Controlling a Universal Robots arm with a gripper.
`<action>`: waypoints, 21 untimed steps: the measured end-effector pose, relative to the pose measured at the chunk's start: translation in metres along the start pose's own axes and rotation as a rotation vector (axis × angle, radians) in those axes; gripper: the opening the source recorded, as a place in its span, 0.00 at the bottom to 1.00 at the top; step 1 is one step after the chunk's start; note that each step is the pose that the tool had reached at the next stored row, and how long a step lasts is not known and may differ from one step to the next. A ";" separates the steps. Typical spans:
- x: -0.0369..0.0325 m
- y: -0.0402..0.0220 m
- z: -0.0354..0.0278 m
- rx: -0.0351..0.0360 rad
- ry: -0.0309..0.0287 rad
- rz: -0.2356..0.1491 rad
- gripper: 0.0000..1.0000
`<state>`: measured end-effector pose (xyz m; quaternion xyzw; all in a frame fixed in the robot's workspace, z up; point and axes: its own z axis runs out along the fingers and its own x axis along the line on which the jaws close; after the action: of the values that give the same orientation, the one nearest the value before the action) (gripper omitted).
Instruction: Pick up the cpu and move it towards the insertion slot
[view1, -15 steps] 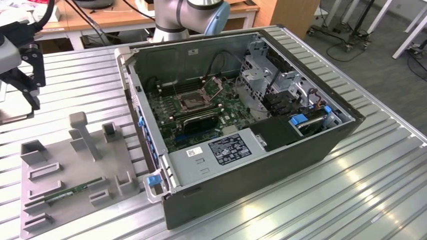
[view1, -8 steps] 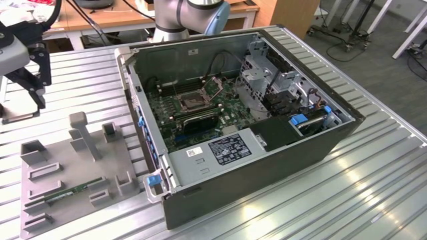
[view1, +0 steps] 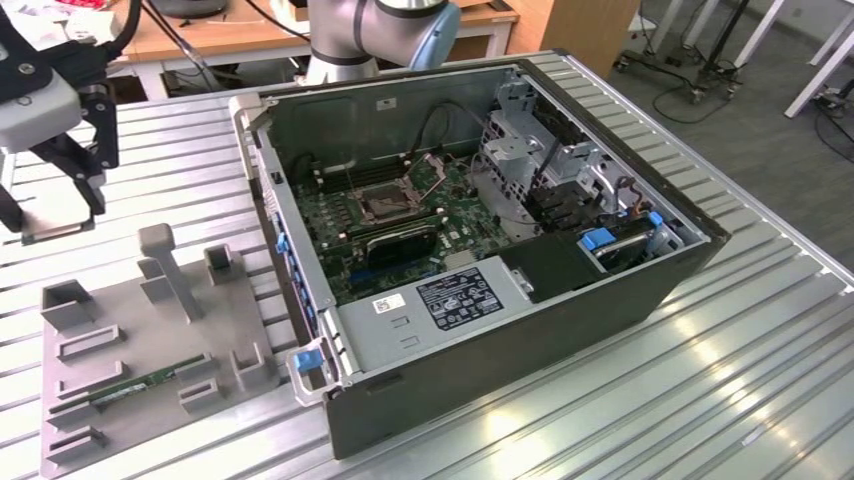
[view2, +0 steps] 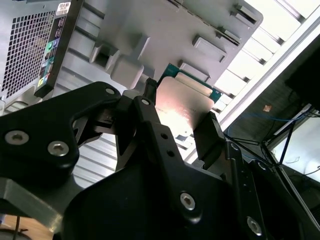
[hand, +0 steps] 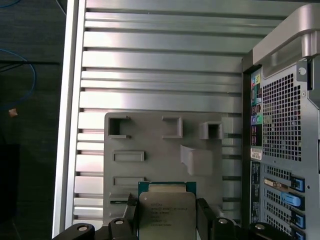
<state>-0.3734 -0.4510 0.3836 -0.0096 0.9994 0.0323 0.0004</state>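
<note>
Bright, even light from overhead. Glare streaks along ribbed metal table (view1: 721, 390) at exterior view's right — same slats blown near white in both wrist views. Warm sheen across cpu (view2: 182, 107) lid. Computer case (view1: 561, 350) interior shadowed, outer wall dark; shadows soft throughout.
</note>
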 end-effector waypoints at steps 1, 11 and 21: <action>-0.0013 0.0000 0.0000 0.0000 0.0000 0.000 0.55; -0.0124 -0.0001 0.0001 -0.0001 -0.0001 0.000 0.55; -0.0222 -0.0002 0.0000 -0.0001 0.0000 0.000 0.55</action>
<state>-0.3512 -0.4508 0.3836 -0.0096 0.9994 0.0323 0.0004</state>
